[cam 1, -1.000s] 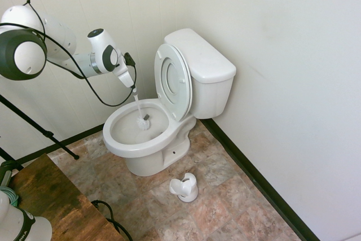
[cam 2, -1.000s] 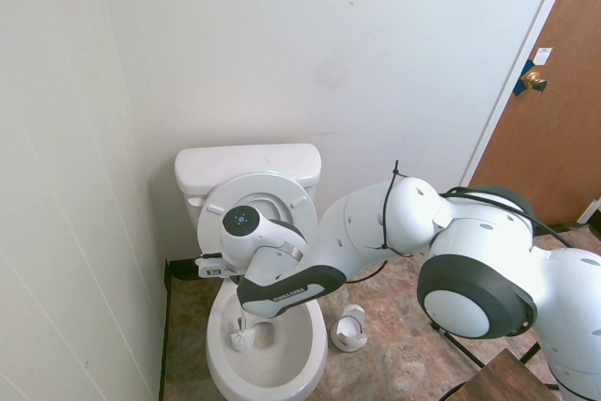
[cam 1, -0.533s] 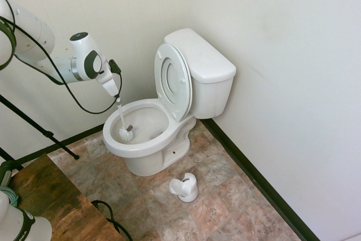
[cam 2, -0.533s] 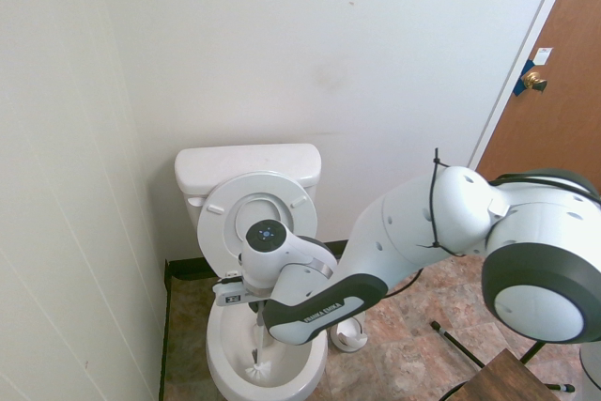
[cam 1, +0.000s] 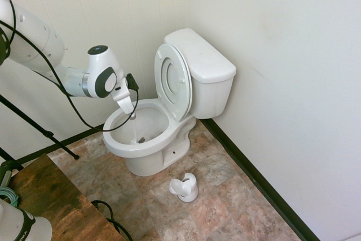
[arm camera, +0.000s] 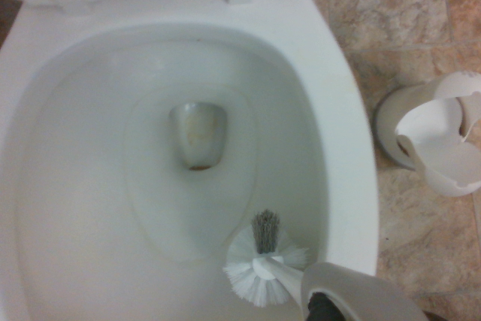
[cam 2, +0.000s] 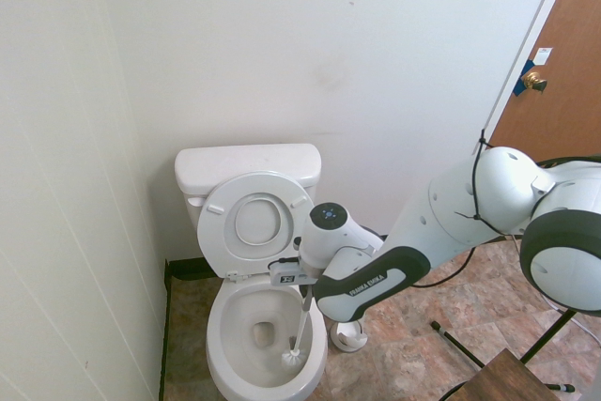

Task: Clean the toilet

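The white toilet (cam 1: 194, 63) stands in the corner with seat and lid raised against the tank. Over the near side of its bowl, my gripper (cam 1: 130, 111) is shut on the handle of a white toilet brush (cam 1: 139, 138) that slants down into the bowl. From the other side, the gripper (cam 2: 305, 286) hangs over the bowl's door-side rim, and the brush head (cam 2: 293, 357) rests on the inner wall near the front. Up close, the bristle head (arm camera: 263, 257) touches the bowl wall (arm camera: 90, 186), well away from the drain hole.
The brush's rounded white holder (cam 1: 185, 187) sits on the tiled floor next to the pedestal. Two walls close in behind and beside the toilet. A wooden tabletop (cam 1: 51, 196) is at the near left, and a brown door (cam 2: 554, 91) stands across the room.
The arm has swung the brush around inside the bowl, from the back to the front rim and now to the side nearest the holder. The grip stayed shut.
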`<state>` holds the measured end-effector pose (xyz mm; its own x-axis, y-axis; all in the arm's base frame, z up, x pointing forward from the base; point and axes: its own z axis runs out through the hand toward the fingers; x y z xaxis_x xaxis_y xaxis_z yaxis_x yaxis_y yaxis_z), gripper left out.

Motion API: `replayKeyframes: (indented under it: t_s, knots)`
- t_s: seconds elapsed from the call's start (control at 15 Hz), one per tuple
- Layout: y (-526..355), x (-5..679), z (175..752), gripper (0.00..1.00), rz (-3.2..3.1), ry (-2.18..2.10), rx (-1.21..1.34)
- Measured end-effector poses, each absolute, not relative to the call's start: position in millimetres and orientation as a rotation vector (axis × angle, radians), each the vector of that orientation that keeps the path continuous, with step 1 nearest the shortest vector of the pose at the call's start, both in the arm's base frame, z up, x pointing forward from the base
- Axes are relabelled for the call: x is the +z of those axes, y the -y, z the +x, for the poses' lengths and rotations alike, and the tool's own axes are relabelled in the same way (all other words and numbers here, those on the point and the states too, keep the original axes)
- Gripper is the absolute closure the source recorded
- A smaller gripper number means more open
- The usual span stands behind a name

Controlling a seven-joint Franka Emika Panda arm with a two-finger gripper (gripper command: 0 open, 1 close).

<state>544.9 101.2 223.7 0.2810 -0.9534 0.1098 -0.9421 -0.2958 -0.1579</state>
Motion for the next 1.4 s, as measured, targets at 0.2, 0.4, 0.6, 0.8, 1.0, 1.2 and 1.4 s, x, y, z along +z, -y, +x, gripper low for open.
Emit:
replayKeyframes:
  t_s: [0.2,0.4,0.6,0.8,1.0,1.2,1.4]
  knots:
    - [-68.3,217.3,580.0,1.0,-2.398,-1.889,-0.293]
    - [-49.4,210.7,618.9,1.0,-2.351,-1.943,-0.31]
    - [-37.8,204.8,654.9,1.0,-2.315,-1.984,-0.319]
    - [-38.9,207.8,680.0,1.0,-2.297,-1.99,-0.331]
    - [-53.8,218.2,698.5,1.0,-2.292,-1.968,-0.338]
    - [-85.0,226.7,709.0,1.0,-2.3,-1.924,-0.346]
    - [-131.5,231.7,711.7,1.0,-2.317,-1.879,-0.351]
